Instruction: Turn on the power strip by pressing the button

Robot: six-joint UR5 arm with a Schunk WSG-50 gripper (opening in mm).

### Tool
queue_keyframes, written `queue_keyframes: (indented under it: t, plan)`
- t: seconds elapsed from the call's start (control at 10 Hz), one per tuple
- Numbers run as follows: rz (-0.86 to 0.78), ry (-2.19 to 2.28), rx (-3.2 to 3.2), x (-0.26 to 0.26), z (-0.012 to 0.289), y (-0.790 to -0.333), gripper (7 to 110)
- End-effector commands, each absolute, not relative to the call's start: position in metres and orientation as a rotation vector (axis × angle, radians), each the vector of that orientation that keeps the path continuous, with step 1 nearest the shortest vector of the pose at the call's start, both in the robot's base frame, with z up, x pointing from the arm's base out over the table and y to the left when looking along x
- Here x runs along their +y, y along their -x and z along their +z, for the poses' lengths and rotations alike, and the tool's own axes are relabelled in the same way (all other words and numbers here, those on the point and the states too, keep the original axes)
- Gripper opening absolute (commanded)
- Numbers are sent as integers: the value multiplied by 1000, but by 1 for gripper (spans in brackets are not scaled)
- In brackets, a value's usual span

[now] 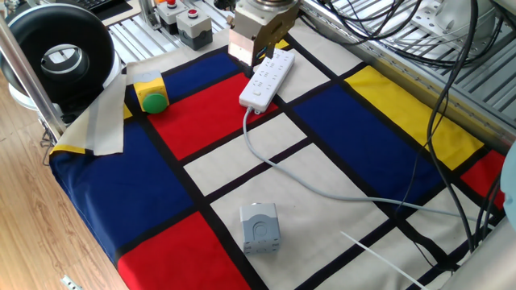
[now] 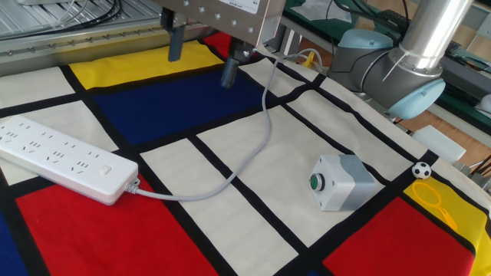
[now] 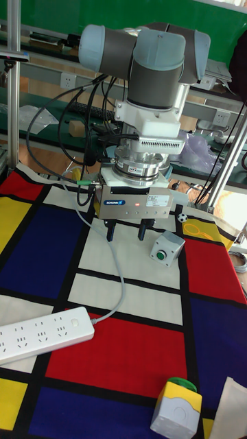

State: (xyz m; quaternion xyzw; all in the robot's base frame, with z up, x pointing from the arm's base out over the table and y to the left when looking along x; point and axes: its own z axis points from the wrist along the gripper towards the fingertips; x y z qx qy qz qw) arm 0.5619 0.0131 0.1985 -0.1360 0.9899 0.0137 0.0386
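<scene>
The white power strip (image 2: 61,157) lies flat on the checkered cloth, its pale grey cord (image 2: 261,130) curving off toward the arm. The small white button (image 2: 108,170) sits on top at the cord end, also seen as the button (image 3: 74,320) in the tall view. My gripper (image 2: 203,57) hangs above the cloth over the blue and yellow panels, well away from the strip and touching nothing. A clear gap shows between its two dark fingers (image 3: 111,230), so it is open and empty. In one fixed view the gripper body stands just behind the power strip (image 1: 266,80).
A grey cube box with a green button (image 2: 341,182) stands on a white panel beside the cord. A green dome button on a yellow base (image 1: 153,98) sits near the cloth's folded corner. Red and black button housings (image 1: 181,20) stand behind the cloth. Cables hang at the right.
</scene>
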Motion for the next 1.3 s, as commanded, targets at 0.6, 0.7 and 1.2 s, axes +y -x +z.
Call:
queue_keyframes:
  t: [0.6,0.7,1.2]
  plan:
    - [-44,545,3072,-2,195,-549,7]
    - [-28,544,3069,3,194,-548,7]
    - [-26,553,3066,5,192,-548,7]
